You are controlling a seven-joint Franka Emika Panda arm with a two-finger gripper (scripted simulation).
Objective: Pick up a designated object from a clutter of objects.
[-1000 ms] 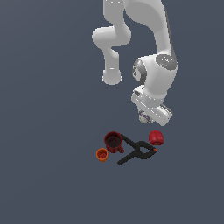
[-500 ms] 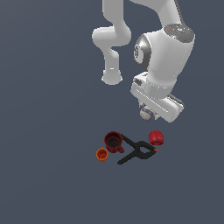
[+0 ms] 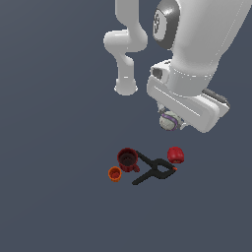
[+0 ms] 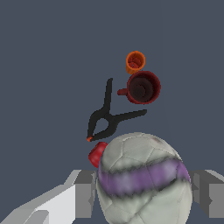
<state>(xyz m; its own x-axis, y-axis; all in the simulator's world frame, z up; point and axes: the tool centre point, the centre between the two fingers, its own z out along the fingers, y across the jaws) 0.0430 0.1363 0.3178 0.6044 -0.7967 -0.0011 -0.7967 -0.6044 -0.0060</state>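
The grey-white ball with purple bands [image 3: 169, 121] [image 4: 142, 179] is held in my gripper [image 3: 170, 120] [image 4: 142, 192], lifted well above the floor. The fingers [image 4: 85, 192] press on both its sides. Below it on the floor lies the rest of the clutter: a dark red mug [image 3: 128, 159] [image 4: 143, 87], a tiny orange cup [image 3: 114, 173] [image 4: 134, 61], a black spring clamp with orange tips [image 3: 153, 170] [image 4: 107, 117] and a glossy red apple-like object [image 3: 176, 154] [image 4: 97, 154], which the ball partly hides in the wrist view.
The arm's white base [image 3: 126, 87] stands behind the clutter in the exterior view. The floor [image 3: 49, 147] is a plain dark grey surface.
The arm has risen and come closer to the exterior camera, carrying the ball up with it. The mug, cup, clamp and red object have not moved.
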